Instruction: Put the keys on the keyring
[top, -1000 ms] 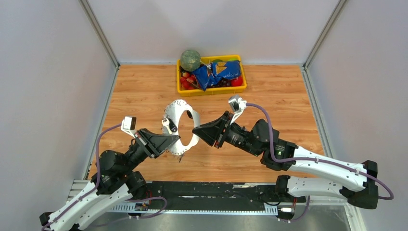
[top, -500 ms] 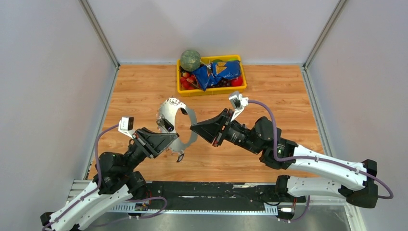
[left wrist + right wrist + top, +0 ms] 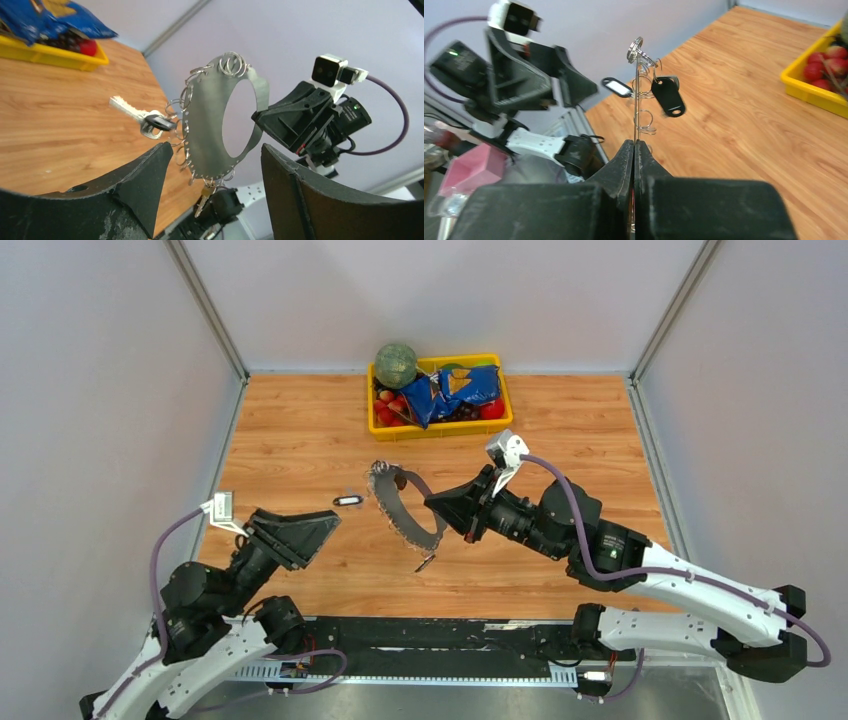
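My right gripper (image 3: 432, 505) (image 3: 635, 142) is shut on the edge of the keyring (image 3: 405, 508) (image 3: 215, 115) (image 3: 638, 90), a thin silver loop fringed with small rings, and holds it upright above the table. A brass key (image 3: 425, 563) (image 3: 204, 196) hangs from its lower fringe. A black tag (image 3: 669, 95) hangs near its top. One black-headed key (image 3: 347, 501) (image 3: 145, 117) (image 3: 616, 86) hangs from the left of the loop. My left gripper (image 3: 320, 535) (image 3: 215, 150) stands open, empty, left of the keyring.
A yellow tray (image 3: 440, 428) (image 3: 50, 52) (image 3: 804, 87) at the back holds a green ball, a blue bag and red fruit. Grey walls close in both sides of the wooden table (image 3: 300, 440).
My left gripper has opened, let go and drawn back to the lower left. My right gripper has closed fully and carried the keyring to the right, turning it. The black-headed key still hangs from the keyring.
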Available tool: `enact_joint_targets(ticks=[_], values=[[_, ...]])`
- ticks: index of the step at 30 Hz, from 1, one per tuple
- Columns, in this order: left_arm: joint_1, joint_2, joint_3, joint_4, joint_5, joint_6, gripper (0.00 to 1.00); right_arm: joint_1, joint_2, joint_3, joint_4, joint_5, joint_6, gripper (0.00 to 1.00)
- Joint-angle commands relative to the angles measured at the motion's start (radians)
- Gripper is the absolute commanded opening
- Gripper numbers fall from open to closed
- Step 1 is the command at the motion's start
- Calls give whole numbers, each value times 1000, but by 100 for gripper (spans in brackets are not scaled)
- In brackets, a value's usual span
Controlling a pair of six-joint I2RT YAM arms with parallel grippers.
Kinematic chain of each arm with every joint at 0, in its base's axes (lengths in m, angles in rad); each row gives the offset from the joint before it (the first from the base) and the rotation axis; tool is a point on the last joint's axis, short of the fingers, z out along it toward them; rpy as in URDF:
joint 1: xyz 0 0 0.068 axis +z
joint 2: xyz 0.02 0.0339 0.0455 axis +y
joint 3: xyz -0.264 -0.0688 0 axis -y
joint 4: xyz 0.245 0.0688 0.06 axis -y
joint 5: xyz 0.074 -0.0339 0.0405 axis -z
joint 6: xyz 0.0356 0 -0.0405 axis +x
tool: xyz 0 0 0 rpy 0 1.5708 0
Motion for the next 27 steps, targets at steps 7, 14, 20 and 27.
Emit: enact_joint_targets(ticks=[7, 14, 20, 27], values=[[-1, -35, 146, -204, -204, 195, 77, -74, 24, 97, -252, -3, -164, 0], [-1, -22, 152, -201, -211, 242, 79, -105, 83, 95, -355, -70, -259, 0], [-2, 37, 145, -172, -166, 284, 79, -115, 148, 62, -383, -96, -284, 0], [-2, 79, 94, -99, -107, 305, 80, -230, 215, -3, -312, -185, -308, 0]])
